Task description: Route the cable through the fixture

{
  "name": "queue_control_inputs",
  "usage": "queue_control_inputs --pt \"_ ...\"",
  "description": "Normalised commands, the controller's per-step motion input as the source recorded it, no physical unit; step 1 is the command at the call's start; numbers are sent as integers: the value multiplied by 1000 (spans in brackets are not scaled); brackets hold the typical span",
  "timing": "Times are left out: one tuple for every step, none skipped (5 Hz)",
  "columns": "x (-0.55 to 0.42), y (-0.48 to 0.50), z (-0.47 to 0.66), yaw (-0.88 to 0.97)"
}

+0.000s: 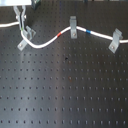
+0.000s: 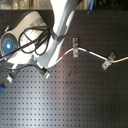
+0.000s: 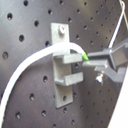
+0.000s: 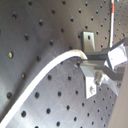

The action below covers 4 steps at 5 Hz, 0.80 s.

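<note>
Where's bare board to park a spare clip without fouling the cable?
Free: all of the perforated board below the cable in the first exterior view, edge to edge. Crowded: the top strip, where two clips carry the cable, and the gripper sits at the first exterior view's left clip.

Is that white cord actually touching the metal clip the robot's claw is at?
Touching. In the first wrist view the cable lies across the clip bracket's upper prong, with no gap, where the gripper holds it.
</note>
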Motion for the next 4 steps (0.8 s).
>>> queue_control_inputs --pt "-186 -94 -570 -254" --pt "-113 -93 -570 -349" --pt "-179 -157 -40 -760" --pt "-14 -50 62 -968"
